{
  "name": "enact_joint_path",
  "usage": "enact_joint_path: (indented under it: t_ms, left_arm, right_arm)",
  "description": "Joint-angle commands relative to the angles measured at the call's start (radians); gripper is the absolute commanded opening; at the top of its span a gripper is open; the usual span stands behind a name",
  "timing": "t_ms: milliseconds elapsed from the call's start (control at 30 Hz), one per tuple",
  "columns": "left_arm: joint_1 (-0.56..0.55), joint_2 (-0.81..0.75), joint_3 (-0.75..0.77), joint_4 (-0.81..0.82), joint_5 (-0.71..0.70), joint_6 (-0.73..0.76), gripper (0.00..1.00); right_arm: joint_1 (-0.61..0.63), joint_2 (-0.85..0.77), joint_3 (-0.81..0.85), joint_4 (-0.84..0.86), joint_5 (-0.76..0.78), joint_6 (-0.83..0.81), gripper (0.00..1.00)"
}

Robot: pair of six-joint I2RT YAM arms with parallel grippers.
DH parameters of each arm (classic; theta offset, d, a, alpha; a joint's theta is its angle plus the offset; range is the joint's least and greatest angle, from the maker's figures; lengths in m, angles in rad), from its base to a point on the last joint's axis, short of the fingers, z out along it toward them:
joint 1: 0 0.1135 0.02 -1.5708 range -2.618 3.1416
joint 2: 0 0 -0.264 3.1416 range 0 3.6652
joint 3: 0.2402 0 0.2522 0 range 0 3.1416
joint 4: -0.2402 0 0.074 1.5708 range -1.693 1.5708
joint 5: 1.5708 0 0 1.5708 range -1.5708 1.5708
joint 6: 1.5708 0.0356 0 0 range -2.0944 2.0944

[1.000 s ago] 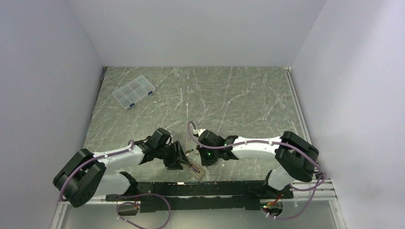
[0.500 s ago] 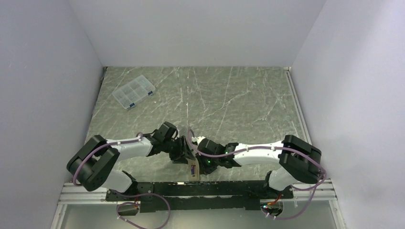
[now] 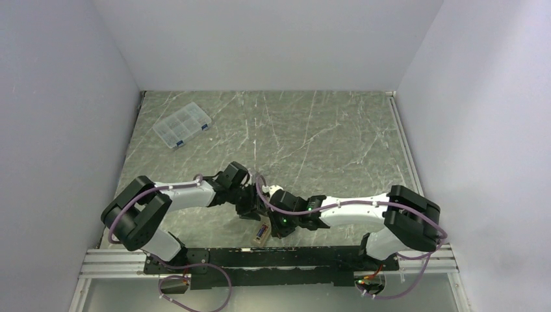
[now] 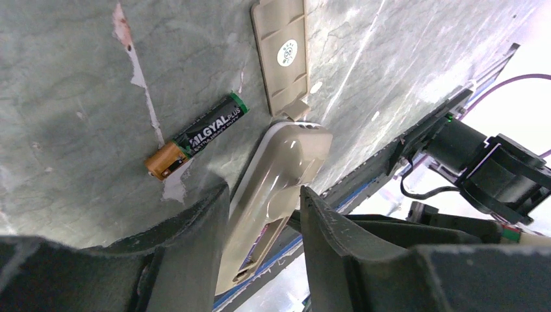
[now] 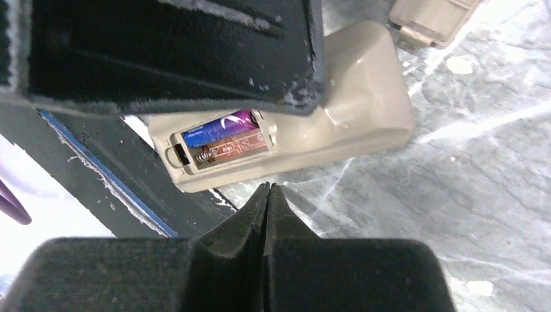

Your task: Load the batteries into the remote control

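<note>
1. Since one second ago, the left arm has swung to the right, and its left end effector (image 4: 263, 195) now stands over the remote control (image 4: 279, 162). The right arm has also come nearer.
2. The remote control lies on its face near the front edge of the surface (image 4: 78, 78), with its beige back up and the battery bay open.
3. The batteries (image 5: 224, 138) sit side by side in the bay, one blue-purple and one reddish. They seem to be seated, but a black finger hides part of them.
4. The left end effector has one jaw on each long side of the remote control. I cannot tell if they already press on it.
5. The right end effector (image 5: 267, 195) is fully closed and holds nothing. Its tip is just beside the bay.
6. I judge the remote control as light, stiff and smooth, so it may slide when pushed. The best hold is across its long edges at the middle, away from the bay.
7. The batteries are small, round and slippery, so press on the barrel, not on the ends.
8. A black and green spare battery (image 4: 198, 133) and the beige cover (image 4: 281, 55) lie close by.
</note>
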Motion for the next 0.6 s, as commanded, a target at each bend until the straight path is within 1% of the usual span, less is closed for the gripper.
enact_joint_path:
  t_ms: [0, 33, 133, 233, 367, 467, 567]
  left_arm:
    - [-0.004, -0.036, 0.046, -0.112, -0.079, 0.064, 0.50]
    - [-0.004, -0.054, 0.054, -0.136, -0.093, 0.072, 0.51]
    - [-0.003, -0.109, 0.078, -0.217, -0.139, 0.098, 0.52]
    - [-0.002, -0.172, 0.108, -0.311, -0.184, 0.128, 0.53]
    - [0.000, -0.275, 0.139, -0.429, -0.254, 0.164, 0.54]
    - [0.001, -0.344, 0.147, -0.498, -0.287, 0.178, 0.56]
    - [0.003, -0.403, 0.144, -0.550, -0.310, 0.178, 0.57]
  right_arm:
    - [0.005, -0.060, 0.036, -0.052, 0.069, -0.006, 0.00]
    - [0.005, -0.072, 0.049, -0.077, 0.078, -0.011, 0.01]
    - [0.005, -0.100, 0.077, -0.123, 0.116, -0.020, 0.10]
    - [0.003, -0.130, 0.110, -0.170, 0.154, -0.029, 0.23]
    - [0.000, -0.168, 0.149, -0.186, 0.194, -0.077, 0.32]
    - [-0.012, -0.183, 0.179, -0.184, 0.217, -0.131, 0.36]
    - [-0.023, -0.164, 0.220, -0.188, 0.221, -0.200, 0.38]
